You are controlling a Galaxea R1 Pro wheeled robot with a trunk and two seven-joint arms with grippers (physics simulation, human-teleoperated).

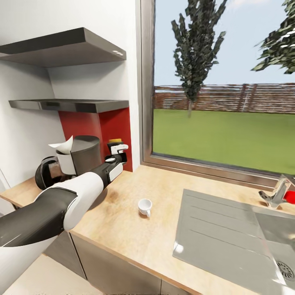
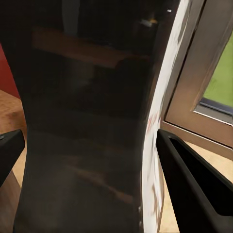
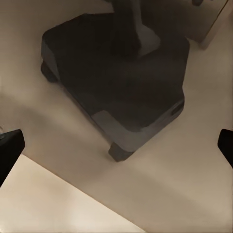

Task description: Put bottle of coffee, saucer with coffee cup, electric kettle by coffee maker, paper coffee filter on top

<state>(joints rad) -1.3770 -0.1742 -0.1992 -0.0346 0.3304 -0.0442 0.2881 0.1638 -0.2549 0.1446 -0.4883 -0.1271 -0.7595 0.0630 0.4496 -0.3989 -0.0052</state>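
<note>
Beside coffee maker (image 1: 84,153) (filter (image 1: 61,144) atop), left gripper (image 1: 116,151), cup (image 1: 144,206) apart

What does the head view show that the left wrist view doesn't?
Head view alone: the cup on the counter, the sink, the tap, the filter atop the coffee maker, and the left arm.
Left wrist view alone: the left claw open, its fingers on either side of a dark curved object close up.
Both: the window frame, grass and wooden counter.
</note>
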